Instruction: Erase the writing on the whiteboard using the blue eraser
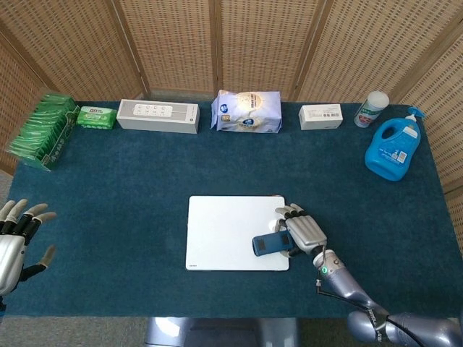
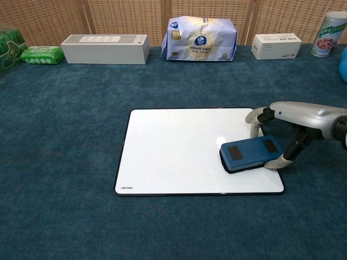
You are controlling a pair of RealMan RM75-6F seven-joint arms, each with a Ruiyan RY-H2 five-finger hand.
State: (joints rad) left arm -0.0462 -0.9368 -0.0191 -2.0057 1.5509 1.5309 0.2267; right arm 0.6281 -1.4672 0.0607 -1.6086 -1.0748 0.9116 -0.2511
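The white whiteboard (image 1: 224,231) (image 2: 179,151) lies flat on the blue cloth near the table's front middle; I see no writing on it. My right hand (image 1: 304,230) (image 2: 295,116) grips the blue eraser (image 1: 269,243) (image 2: 252,154) and presses it flat on the board's front right part. The eraser's top carries two dark patches. My left hand (image 1: 18,235) hovers at the far left edge in the head view, fingers spread, holding nothing; the chest view does not show it.
Along the back edge stand a green packet rack (image 1: 42,130), a green wipes pack (image 1: 96,116), a white power strip box (image 1: 158,115), a tissue bag (image 1: 247,111), a small white box (image 1: 321,116), a canister (image 1: 371,108) and a blue detergent bottle (image 1: 393,150).
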